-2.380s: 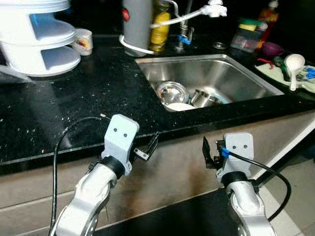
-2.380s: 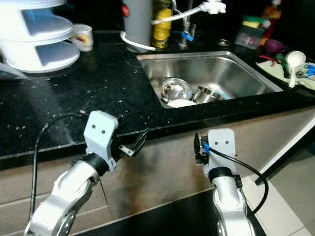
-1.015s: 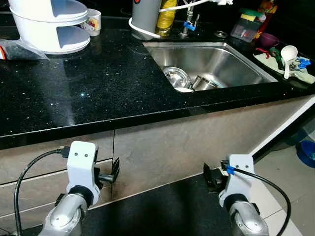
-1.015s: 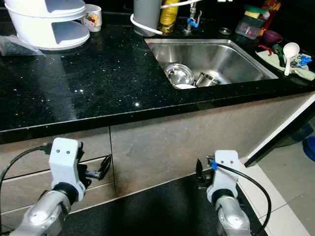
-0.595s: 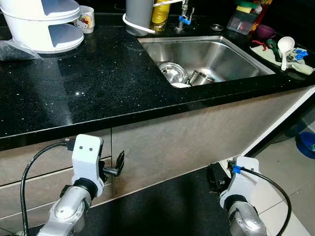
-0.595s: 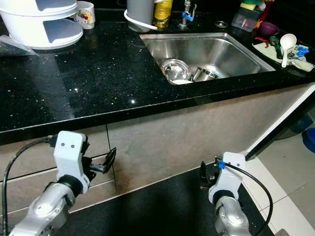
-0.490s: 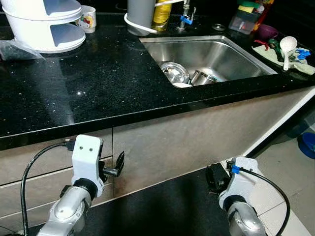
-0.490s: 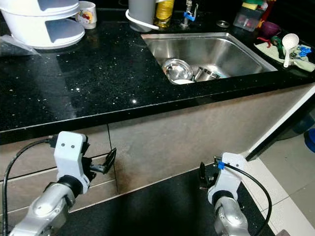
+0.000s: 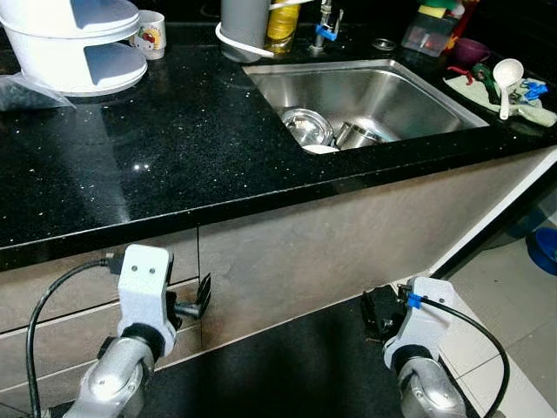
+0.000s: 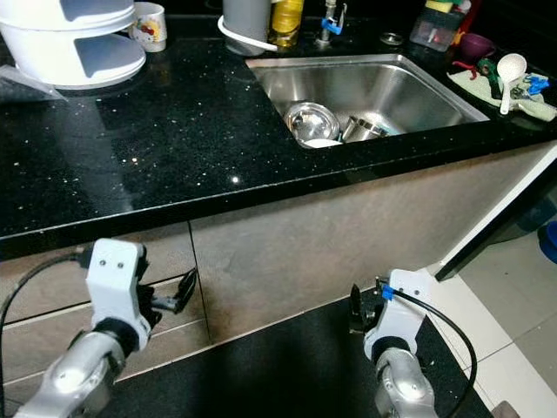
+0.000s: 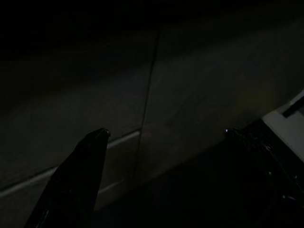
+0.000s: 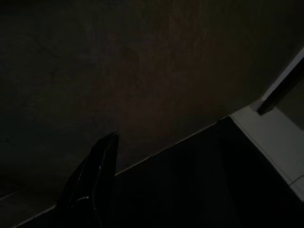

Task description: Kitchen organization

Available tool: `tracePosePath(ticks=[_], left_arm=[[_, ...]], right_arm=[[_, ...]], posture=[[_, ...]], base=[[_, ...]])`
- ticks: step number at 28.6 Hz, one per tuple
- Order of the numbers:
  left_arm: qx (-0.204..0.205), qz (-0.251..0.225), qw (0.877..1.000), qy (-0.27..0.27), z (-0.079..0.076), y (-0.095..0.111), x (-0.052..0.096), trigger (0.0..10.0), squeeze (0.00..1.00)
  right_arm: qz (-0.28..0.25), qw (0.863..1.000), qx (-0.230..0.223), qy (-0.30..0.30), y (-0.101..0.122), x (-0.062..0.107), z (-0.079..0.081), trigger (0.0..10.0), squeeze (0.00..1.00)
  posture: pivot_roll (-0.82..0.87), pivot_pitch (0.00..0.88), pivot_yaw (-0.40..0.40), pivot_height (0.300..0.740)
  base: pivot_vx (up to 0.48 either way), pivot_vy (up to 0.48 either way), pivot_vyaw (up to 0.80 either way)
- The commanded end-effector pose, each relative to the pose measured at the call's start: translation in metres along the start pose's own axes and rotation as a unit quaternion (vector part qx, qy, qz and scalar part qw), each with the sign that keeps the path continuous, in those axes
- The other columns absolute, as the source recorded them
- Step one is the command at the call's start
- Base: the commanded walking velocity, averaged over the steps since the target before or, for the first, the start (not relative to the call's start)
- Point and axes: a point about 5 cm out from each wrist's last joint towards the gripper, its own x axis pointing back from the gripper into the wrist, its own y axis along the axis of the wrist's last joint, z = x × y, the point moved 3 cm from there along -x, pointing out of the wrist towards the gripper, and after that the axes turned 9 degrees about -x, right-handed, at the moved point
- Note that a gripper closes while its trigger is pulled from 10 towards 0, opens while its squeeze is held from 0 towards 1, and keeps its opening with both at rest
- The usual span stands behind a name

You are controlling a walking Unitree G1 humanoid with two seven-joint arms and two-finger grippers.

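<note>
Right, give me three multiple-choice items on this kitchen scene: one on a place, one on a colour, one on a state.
1. Where do the steel bowls lie?
A. inside the sink
B. on the floor
C. on the white stand

2. What colour is the countertop?
A. white
B. black with speckles
C. wooden brown

3. How is the left gripper right now?
A. shut on a mug
B. resting in the sink
C. open, holding nothing, low before the cabinet front

Answers:
1. A, the bowls sit at the near end of the steel basin.
2. B, the top is glossy black with pale flecks.
3. C, the left wrist view shows its jaws spread wide with only cabinet between them.
</note>
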Motion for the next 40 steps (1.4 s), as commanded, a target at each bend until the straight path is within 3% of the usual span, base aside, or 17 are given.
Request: tracePosePath(ticks=[1,6,11,27,32,40], left_arm=[[0.008,0.000,1.000,0.002,-0.002,0.002,0.006,10.0,0.00],[0.006,0.002,1.000,-0.012,-0.005,-0.001,0.011,10.0,0.00],[0.005,-0.004,1.000,-0.019,-0.008,0.000,0.003,10.0,0.00],[0.003,-0.004,1.000,-0.005,-0.006,0.002,0.000,10.0,0.00],[-0.002,-0.004,1.000,0.000,-0.004,0.003,0.000,10.0,0.00],[-0.004,-0.006,1.000,-0.003,-0.005,0.003,-0.001,10.0,0.00]], right_arm=[[-0.011,1.000,0.018,0.009,0.006,0.009,0.000,10.0,0.00],[-0.009,1.000,0.023,0.013,0.006,0.012,0.000,10.0,0.00],[-0.011,1.000,0.014,0.025,0.007,0.008,0.002,10.0,0.00],[-0.029,0.998,0.005,0.061,0.015,0.008,0.011,10.0,0.00],[-0.039,0.986,-0.037,0.156,0.023,0.006,0.030,10.0,0.00],[-0.052,0.970,-0.075,0.226,0.042,0.005,0.039,10.0,0.00]], posture=[[0.09,0.047,-0.140,0.740],[0.09,0.043,-0.155,0.740],[0.09,0.053,-0.155,0.740],[0.10,0.056,-0.156,0.740],[0.11,0.055,-0.152,0.740],[0.12,0.052,-0.154,0.740]], base=[[0.000,0.000,0.00],[0.000,0.000,0.00],[0.000,0.000,0.00],[0.000,0.000,0.80],[0.000,0.000,0.80],[0.000,0.000,0.80]])
